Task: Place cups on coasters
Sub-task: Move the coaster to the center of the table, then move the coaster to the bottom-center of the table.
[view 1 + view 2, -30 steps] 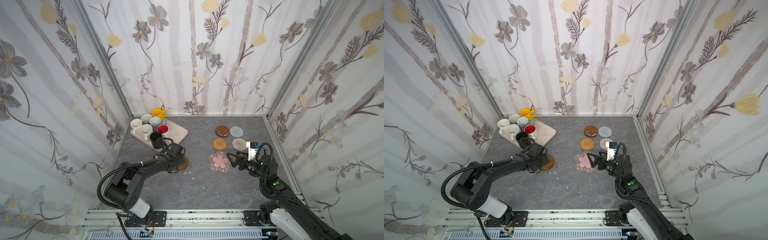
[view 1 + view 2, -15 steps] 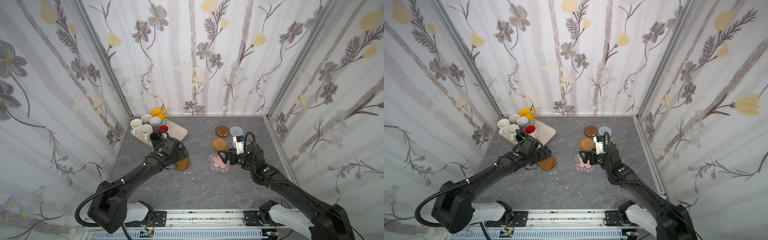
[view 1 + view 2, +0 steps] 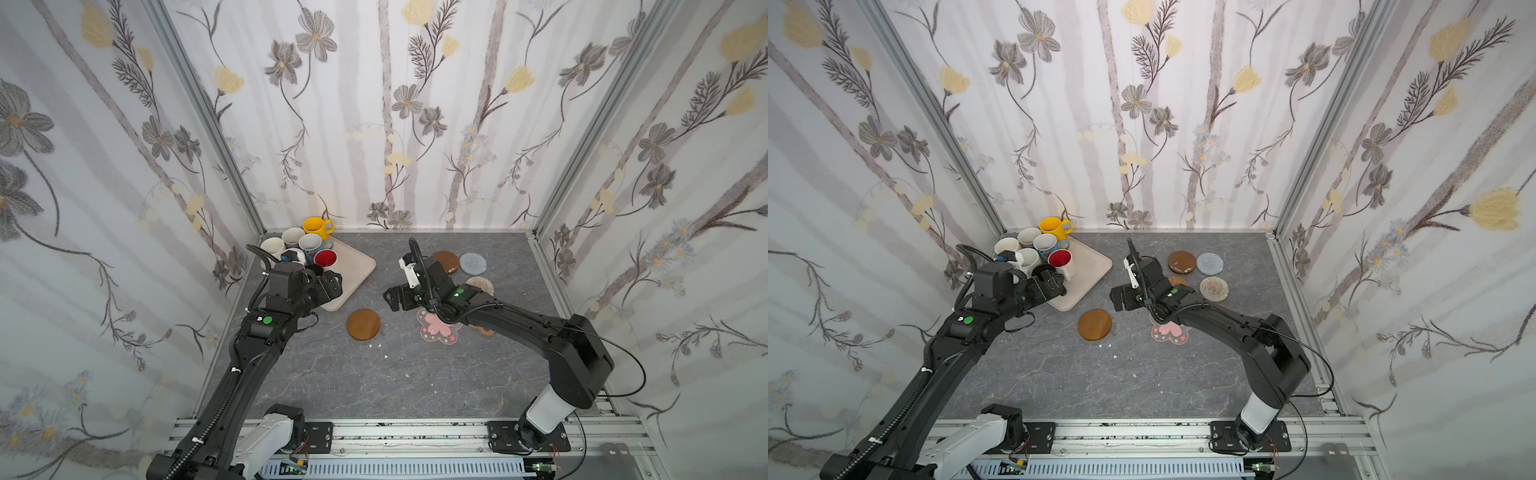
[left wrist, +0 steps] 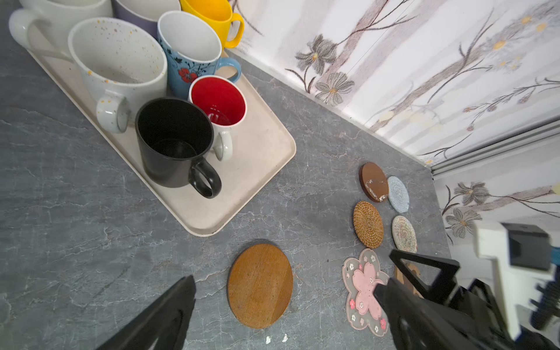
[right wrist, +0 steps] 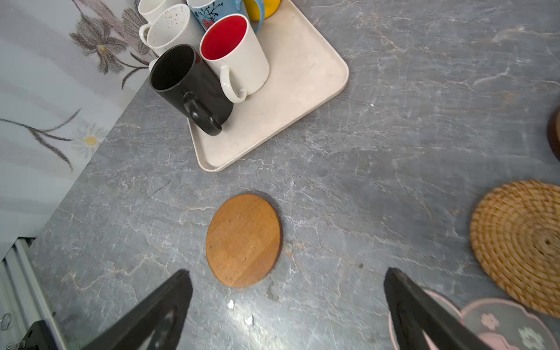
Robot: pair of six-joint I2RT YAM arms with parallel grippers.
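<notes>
The brown disc is lying bare on the tabletop, with the right gripper hovering near it and the left gripper hanging by the tray's near corner, both spread wide and holding nothing. Beyond, on the tray, a wide grab at the black mug is risking tipping the red-lined mug crowding it; the black one is standing upright and glossy (handle facing outward).

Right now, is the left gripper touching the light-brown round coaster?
Apart. In a top view, grey table shows between the left gripper and the light-brown coaster.
</notes>
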